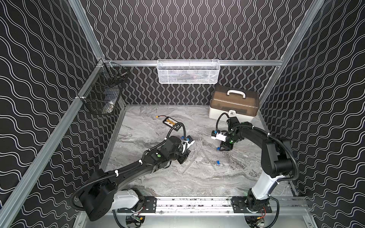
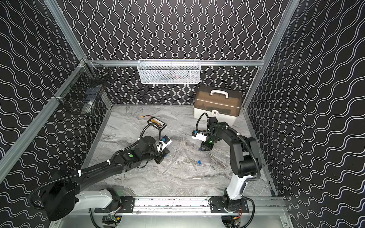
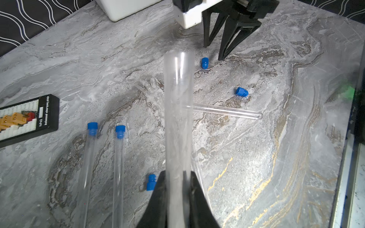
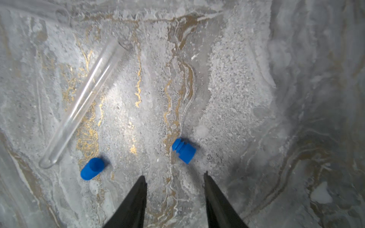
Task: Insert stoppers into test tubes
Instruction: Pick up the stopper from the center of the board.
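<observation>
blue stopper (image 4: pixel 183 151) lies just beyond right gripper (image 4: pixel 174 174) fingertips (image 4: pixel 141 189)

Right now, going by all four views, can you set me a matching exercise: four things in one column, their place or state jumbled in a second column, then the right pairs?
Things
1. left end effector
2. right end effector
3. tube nearest the black board
4. case with the white handle

Place or state
A. open and empty, close to a loose blue stopper
B. standing in a back corner of the table
C. shut on a clear tube
D. lying flat, its mouth closed by a fitted stopper

Pairs: 1-C, 2-A, 3-D, 4-B
</observation>
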